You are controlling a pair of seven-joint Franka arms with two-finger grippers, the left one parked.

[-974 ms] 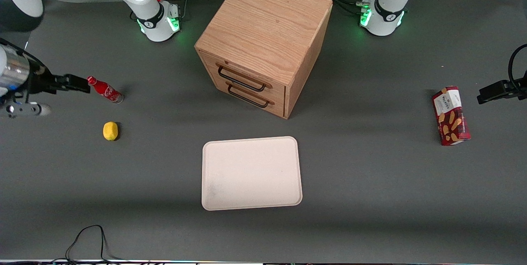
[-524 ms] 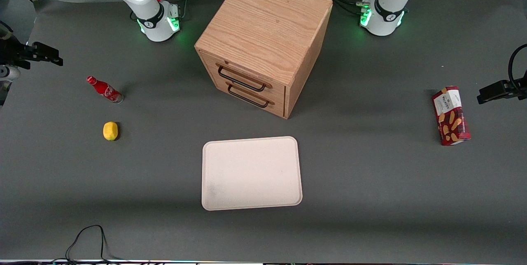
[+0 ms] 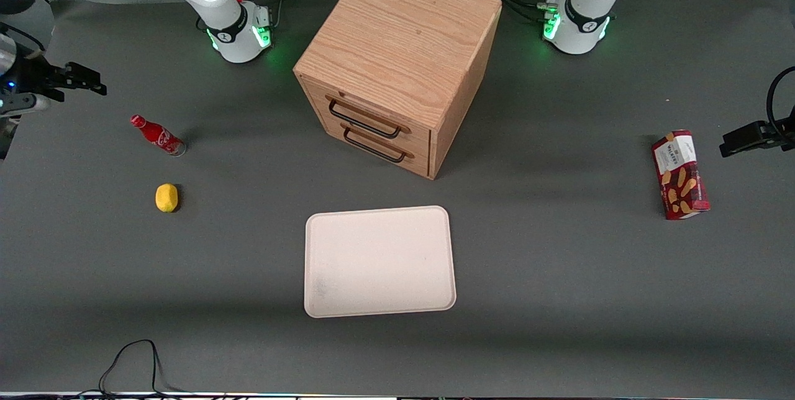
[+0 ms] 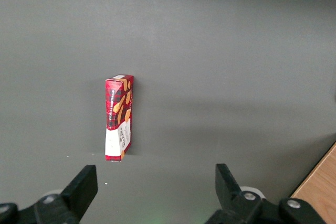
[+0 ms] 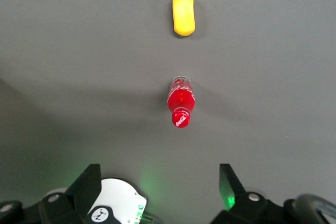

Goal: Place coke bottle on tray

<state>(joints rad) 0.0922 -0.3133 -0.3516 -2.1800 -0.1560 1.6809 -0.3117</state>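
The coke bottle (image 3: 158,136) is a small red bottle with a red cap, standing on the grey table toward the working arm's end. The right wrist view shows it from above (image 5: 180,103). My gripper (image 3: 87,80) hangs above the table, farther from the front camera than the bottle and apart from it. In the right wrist view the gripper (image 5: 157,182) is open and empty, with its fingers spread wide. The cream-white tray (image 3: 379,260) lies flat near the table's middle, nearer to the front camera than the cabinet, with nothing on it.
A wooden two-drawer cabinet (image 3: 397,64) stands mid-table. A yellow lemon-like object (image 3: 166,197) lies nearer the front camera than the bottle, also in the right wrist view (image 5: 183,13). A red snack box (image 3: 679,174) lies toward the parked arm's end. A cable (image 3: 133,363) loops at the front edge.
A second ago the gripper showed right beside the bottle's cap. It then drew away, farther from the front camera, and has since shifted slightly back toward the table's middle. The bottle has not moved.
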